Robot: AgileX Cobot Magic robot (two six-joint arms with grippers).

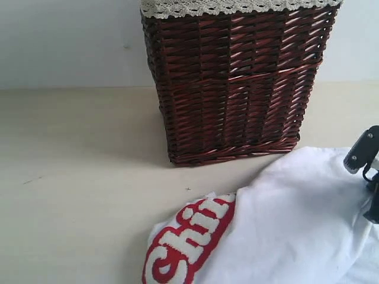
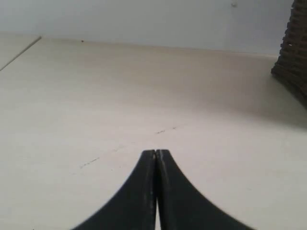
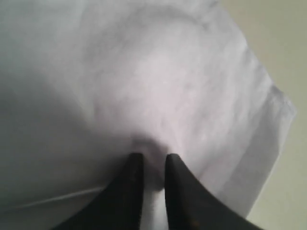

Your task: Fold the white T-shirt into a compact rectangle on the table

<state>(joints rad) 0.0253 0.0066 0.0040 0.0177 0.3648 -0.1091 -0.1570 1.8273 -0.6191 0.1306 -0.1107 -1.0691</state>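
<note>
Before the wicker basket (image 1: 237, 89), white T-shirt (image 1: 296, 225) lay limp, light, best held by hem; right tool (image 3: 154, 165) was closing on cloth, left tool (image 2: 156, 153) closed.

A plain, pale blue-grey wall (image 1: 65, 41) fills the upper left of the exterior view and shows again as a strip at the upper right. It meets a smooth cream bench (image 1: 77, 177) along a straight horizontal line. A few tiny dark specks mark the bench at mid-left and near the centre. A dark brown wicker basket (image 1: 237, 89) with a pale lace trim (image 1: 237, 7) stands at upper centre-right, touching the bench and casting a soft shadow on it at its left side. The light is even and diffuse.
</note>
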